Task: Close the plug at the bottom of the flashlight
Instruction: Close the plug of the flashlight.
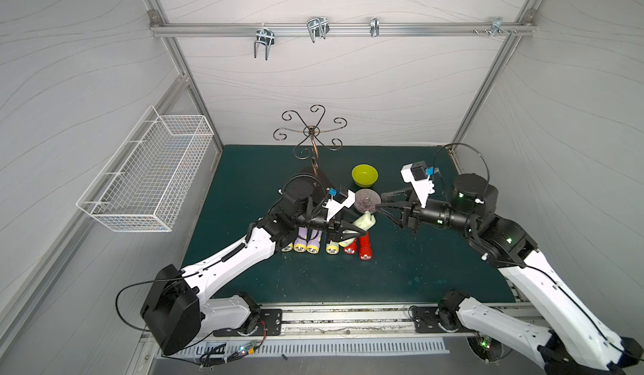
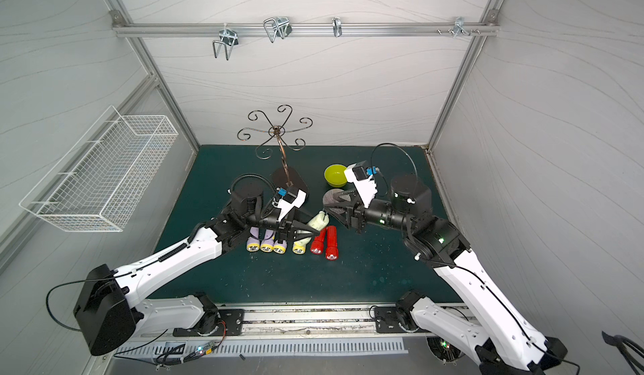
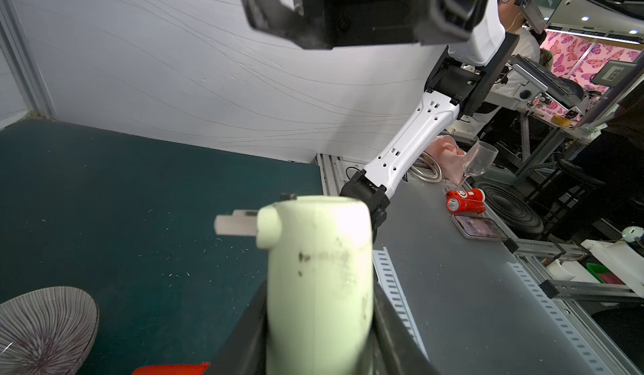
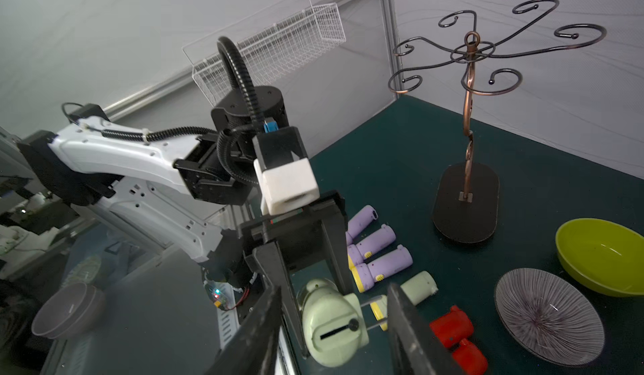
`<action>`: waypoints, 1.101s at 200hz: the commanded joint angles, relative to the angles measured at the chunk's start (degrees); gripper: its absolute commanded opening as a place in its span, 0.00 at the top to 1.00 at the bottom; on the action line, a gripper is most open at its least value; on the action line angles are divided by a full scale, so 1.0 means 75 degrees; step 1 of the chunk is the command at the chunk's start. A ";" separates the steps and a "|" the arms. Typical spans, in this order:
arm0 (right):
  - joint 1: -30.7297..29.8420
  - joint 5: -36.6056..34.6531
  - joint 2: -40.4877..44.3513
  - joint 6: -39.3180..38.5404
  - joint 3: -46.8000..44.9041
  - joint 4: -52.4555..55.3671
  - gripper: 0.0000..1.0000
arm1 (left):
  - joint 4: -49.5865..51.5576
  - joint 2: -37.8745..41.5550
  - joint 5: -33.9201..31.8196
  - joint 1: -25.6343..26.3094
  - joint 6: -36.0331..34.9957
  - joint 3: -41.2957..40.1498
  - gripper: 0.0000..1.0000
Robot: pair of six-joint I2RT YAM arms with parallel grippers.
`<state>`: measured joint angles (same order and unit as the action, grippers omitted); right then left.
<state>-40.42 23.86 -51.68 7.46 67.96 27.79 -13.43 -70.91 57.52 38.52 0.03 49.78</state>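
A pale green flashlight (image 1: pixel 364 221) (image 2: pixel 317 220) hangs above the mat with my left gripper (image 1: pixel 362 232) (image 3: pixel 319 321) shut on its body (image 3: pixel 317 268). Its bottom end (image 4: pixel 332 324) faces my right gripper. The plug (image 3: pixel 233 221) stands out sideways there, as two metal prongs (image 4: pixel 374 303). My right gripper (image 1: pixel 380 203) (image 4: pixel 334 288) is open and not yet around that bottom end. The prongs are clear of its fingers (image 4: pixel 404 321).
On the green mat below lie three purple flashlights (image 1: pixel 306 241), another pale green one (image 1: pixel 332 249) and two red ones (image 1: pixel 360 246). A striped plate (image 1: pixel 369 199), a lime bowl (image 1: pixel 364 175) and a metal cup stand (image 1: pixel 310 132) are behind. A wire basket (image 1: pixel 150 178) hangs on the left wall.
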 commanded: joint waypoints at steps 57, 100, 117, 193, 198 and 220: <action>-0.0561 -0.0568 -0.0409 -0.1145 -0.0180 0.0402 0.46 | -0.0623 -0.0232 0.0543 -0.0338 0.0005 0.0453 1.00; -0.0573 -0.0550 -0.0602 -0.1227 -0.0208 0.0395 0.46 | -0.0775 -0.0353 0.0698 -0.0436 0.0144 0.0474 1.00; -0.0584 -0.0547 -0.0665 -0.1215 -0.0259 0.0361 0.46 | -0.0796 -0.0380 0.0733 -0.0449 0.0167 0.0476 1.00; -0.0644 -0.0568 -0.0772 -0.1124 -0.0308 0.0316 0.64 | -0.0866 -0.0471 0.0749 -0.0496 0.0309 0.0534 1.00; -0.0648 -0.0568 -0.0773 -0.1124 -0.0305 0.0314 0.65 | -0.0865 -0.0477 0.0755 -0.0503 0.0319 0.0535 1.00; -0.0661 -0.0591 -0.0812 -0.1090 -0.0266 0.0340 0.65 | -0.0869 -0.0473 0.0746 -0.0516 0.0314 0.0534 1.00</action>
<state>-44.86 19.73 -57.21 -0.93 65.84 29.95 -15.53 -74.52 61.36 34.96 2.66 50.15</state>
